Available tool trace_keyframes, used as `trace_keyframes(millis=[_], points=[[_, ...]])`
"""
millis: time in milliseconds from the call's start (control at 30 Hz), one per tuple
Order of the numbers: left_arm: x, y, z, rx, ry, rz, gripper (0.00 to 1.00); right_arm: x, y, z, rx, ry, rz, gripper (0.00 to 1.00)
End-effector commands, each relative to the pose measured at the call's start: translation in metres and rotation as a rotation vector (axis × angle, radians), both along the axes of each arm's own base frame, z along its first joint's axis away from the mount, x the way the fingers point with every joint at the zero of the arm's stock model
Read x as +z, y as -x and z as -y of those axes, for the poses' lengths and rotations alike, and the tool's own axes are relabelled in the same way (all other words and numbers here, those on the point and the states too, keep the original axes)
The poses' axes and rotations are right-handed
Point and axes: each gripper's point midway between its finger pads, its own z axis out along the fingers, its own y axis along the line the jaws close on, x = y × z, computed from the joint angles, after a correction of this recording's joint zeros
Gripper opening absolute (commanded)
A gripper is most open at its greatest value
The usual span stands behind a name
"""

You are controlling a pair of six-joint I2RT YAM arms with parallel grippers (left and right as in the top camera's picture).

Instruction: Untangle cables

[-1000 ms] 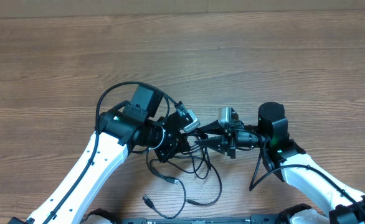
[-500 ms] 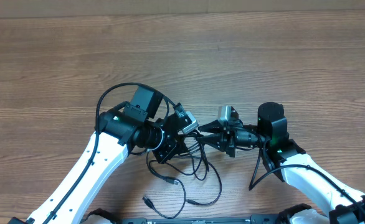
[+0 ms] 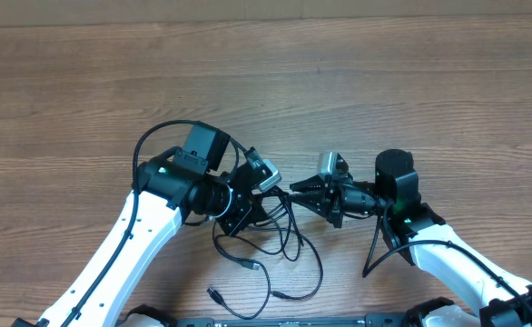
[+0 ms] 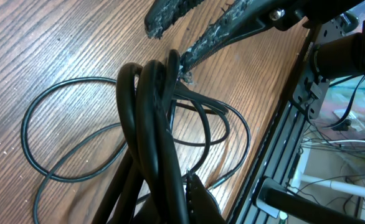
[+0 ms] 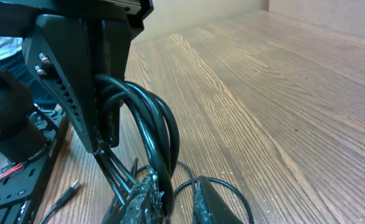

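The cables [image 3: 284,241] are thin black cords. Their loops and metal-tipped plug ends [image 3: 251,265] trail on the wooden table toward the front edge. My left gripper [image 3: 264,198] is shut on a bunched bundle of the cables [image 4: 148,106] and holds it well above the table. My right gripper [image 3: 299,193] is open, right next to that bundle. In the right wrist view one strand [image 5: 157,130] runs down between my right fingers [image 5: 146,198], against the left one. The left gripper [image 5: 101,124] stands just behind it.
The wooden table [image 3: 384,82] stretches far and to both sides. A black rail [image 3: 293,320] runs along the front edge. Loose plug ends lie near it [image 3: 213,293]. One plug lies left of my right fingers [image 5: 67,193].
My left gripper has drawn back slightly to the left with the bundle. My right jaws now stand closer together at the bundle's right side.
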Motion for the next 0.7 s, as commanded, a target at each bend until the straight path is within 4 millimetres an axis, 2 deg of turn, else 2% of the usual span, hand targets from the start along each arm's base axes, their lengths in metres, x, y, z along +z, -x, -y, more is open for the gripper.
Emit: trace_keyframes(millis=[0,433,533,667], points=[[0.0062,-0.0028,0.0044,-0.002,0.030,0.000,0.04,-0.0002,-0.0041,0.0013,-0.023,0.008,0.008,0.19],[0.0078,-0.0062,0.0064,0.006,0.041,0.010,0.04,0.0049,0.0007,-0.0011,0.012,-0.014,0.017,0.23],[0.0080,-0.0070,0.0067,0.006,0.042,0.013,0.05,0.0053,0.0017,-0.0013,0.018,-0.016,0.017,0.17],[0.0085,-0.0082,0.0073,0.007,0.045,0.019,0.05,0.0053,0.0018,-0.0013,0.018,-0.016,0.017,0.04]])
